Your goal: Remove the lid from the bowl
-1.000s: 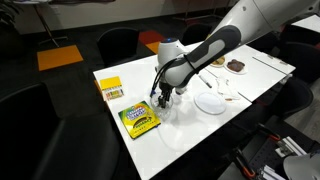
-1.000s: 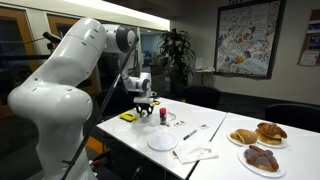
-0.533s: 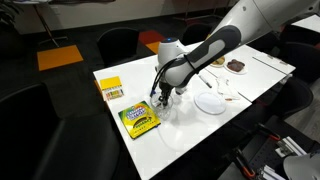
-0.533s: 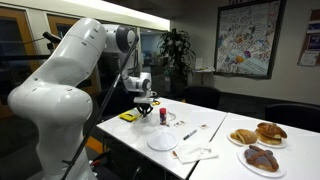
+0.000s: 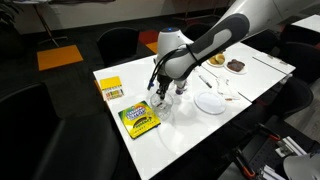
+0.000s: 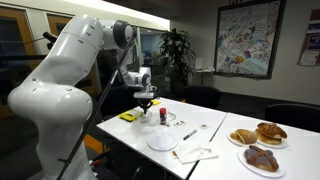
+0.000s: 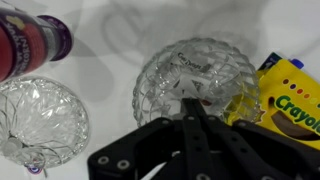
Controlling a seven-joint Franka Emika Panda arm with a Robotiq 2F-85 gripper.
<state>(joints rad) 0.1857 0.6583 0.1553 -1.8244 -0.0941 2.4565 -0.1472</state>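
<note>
Wrist view: jaws pinched shut over the open glass bowl. The bowl underneath shows clearly. Crayon box (image 7: 292,95) sits just beside. Lift straight up, then steer clear of the other glass dish (image 7: 40,120).

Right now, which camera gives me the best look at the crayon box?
The exterior view looking down on the table: the crayon box shows whole and face up. The wrist view catches only a corner of it at the right edge. In an exterior view from lower down, it is just a small yellow sliver.
</note>
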